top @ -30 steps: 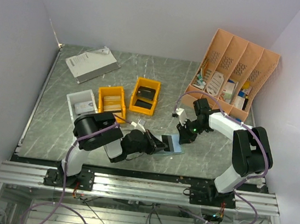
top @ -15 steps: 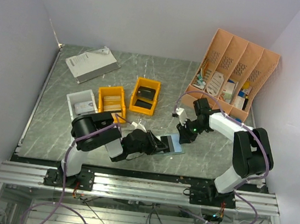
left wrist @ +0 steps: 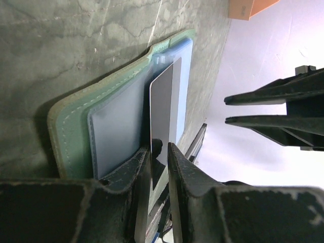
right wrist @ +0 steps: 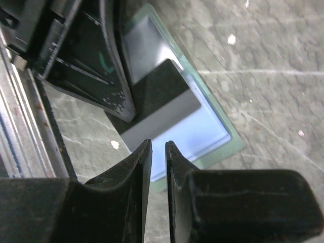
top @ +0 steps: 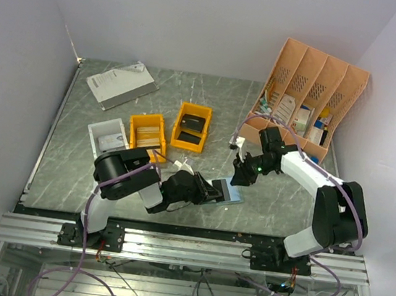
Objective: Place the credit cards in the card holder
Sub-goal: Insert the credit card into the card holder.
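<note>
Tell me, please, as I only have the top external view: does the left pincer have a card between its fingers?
Observer: Yes, the left wrist view shows a dark grey rectangular card edge-on between the left pincer's fingers, a gap on one side.
Operator: Is the holder open?
Observer: The flat grey-green folding card holder lies open, light blue inside up, under the card.
Operator: And the other arm?
Observer: The right pincer's fingers stand narrowly apart by the card's edge, nothing between them.

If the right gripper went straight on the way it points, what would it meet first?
Probably the dark credit card over the open card holder, just ahead of the right gripper; depth is unclear.
</note>
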`<state>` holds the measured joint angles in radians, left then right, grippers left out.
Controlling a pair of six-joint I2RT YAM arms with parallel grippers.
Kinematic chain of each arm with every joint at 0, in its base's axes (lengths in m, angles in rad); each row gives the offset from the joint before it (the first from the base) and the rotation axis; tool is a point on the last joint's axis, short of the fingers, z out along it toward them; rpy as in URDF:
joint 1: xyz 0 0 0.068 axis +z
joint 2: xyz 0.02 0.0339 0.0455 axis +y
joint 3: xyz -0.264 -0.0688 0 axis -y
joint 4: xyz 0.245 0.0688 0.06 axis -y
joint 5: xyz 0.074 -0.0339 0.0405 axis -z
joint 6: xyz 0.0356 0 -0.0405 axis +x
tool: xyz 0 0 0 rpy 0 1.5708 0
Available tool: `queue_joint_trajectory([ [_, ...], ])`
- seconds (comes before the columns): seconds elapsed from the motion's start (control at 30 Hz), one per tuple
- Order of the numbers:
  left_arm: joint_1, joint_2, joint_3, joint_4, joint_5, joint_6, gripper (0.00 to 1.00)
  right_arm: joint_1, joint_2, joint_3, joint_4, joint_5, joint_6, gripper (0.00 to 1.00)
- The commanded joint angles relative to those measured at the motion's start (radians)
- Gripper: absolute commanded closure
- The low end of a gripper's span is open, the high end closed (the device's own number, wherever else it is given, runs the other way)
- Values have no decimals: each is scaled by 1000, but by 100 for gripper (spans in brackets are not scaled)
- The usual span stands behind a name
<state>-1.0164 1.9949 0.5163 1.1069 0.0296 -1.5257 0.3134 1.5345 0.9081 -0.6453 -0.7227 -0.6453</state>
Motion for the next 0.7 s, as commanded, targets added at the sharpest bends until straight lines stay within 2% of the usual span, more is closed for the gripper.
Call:
queue_joint_trajectory([
  [0.0, -7, -29, 19, -63, 6, 47, 70, 26, 33, 9, 25, -118, 43, 83],
  [0.2, -8, -49, 24, -97, 1, 66, 69, 84, 136, 35, 28, -73, 84, 84],
  [0.67, -7, -149, 64, -288, -14, 149, 62, 90, 178, 35, 43, -4, 118, 84],
])
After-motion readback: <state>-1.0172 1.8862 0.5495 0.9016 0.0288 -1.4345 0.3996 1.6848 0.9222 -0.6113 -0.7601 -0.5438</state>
